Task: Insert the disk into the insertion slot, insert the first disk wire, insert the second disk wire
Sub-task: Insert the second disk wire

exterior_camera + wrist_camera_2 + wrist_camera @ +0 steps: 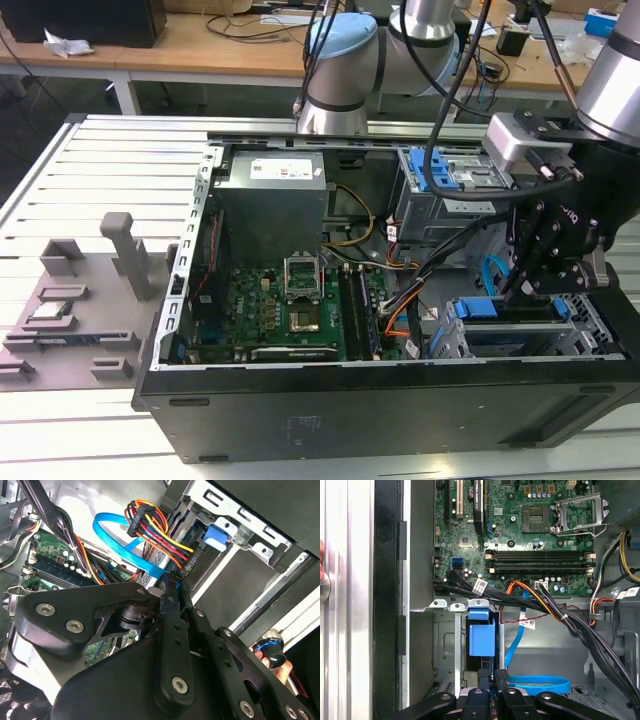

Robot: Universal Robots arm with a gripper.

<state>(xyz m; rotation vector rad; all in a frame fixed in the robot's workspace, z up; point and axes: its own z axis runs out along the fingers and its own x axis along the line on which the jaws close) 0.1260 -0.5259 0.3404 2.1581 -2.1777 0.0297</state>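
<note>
The disk (482, 639) is sitting in the slot (530, 335) at the case's near corner on the exterior view's right, its blue bracket facing the open side. The end effector (491, 676) is hanging at the disk's rear edge, fingers pressed nearly together around what looks like a dark connector — though I cannot tell for certain that it is pinching it. The blue cable (120, 542) is looping just beside the fingers (170, 605), and the coloured power wires (155, 527) are crossing close by. Risk, as I judge it: a tilted plug jamming against the port, or the loop snagging on a finger.
</note>
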